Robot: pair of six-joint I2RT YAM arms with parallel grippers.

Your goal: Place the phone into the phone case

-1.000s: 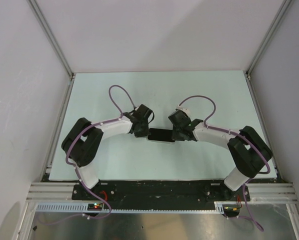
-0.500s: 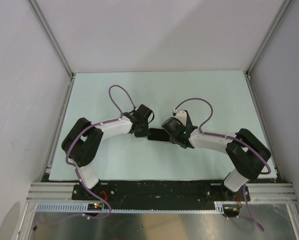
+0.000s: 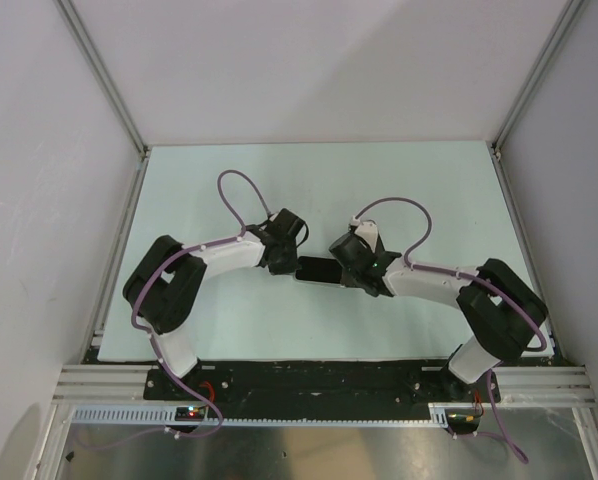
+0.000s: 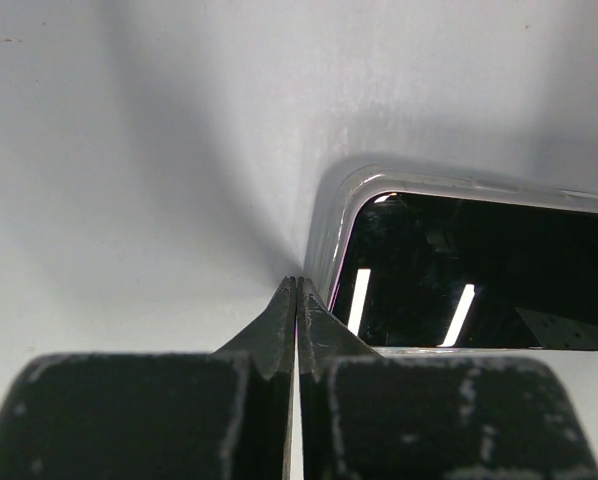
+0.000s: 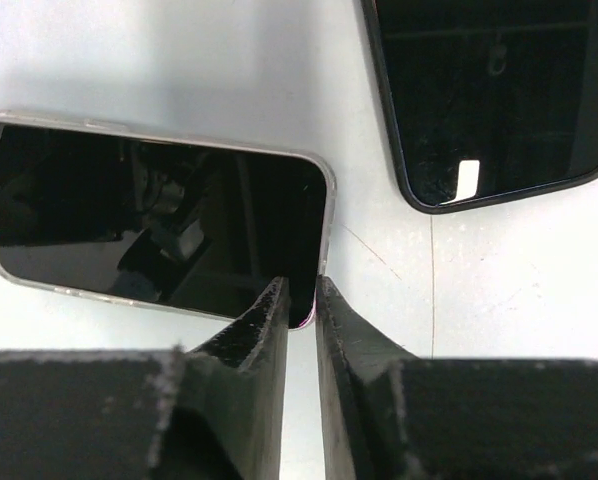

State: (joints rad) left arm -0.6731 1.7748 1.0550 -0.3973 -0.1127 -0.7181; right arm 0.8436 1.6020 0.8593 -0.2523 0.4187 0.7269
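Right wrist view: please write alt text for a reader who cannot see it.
The two black fingers of the right gripper, a narrow gap between them, sit at the lower right corner of a silver-rimmed phone lying screen up on a white table. A dark glossy slab with a black rim lies apart at upper right, partly out of frame.

The top camera sits high up, above and behind the left arm point(image 3: 214, 255) and the right arm point(image 3: 429, 280). It looks down from far away, so it sees the whole desk point(image 3: 229, 190). The left wrist camera sits very low and close. It looks out along the left fingers point(image 4: 269, 335) at one corner of the phone point(image 4: 459, 270). The right wrist camera looks down past the right fingers point(image 5: 254, 330) from a little farther off. All three views share the phone.
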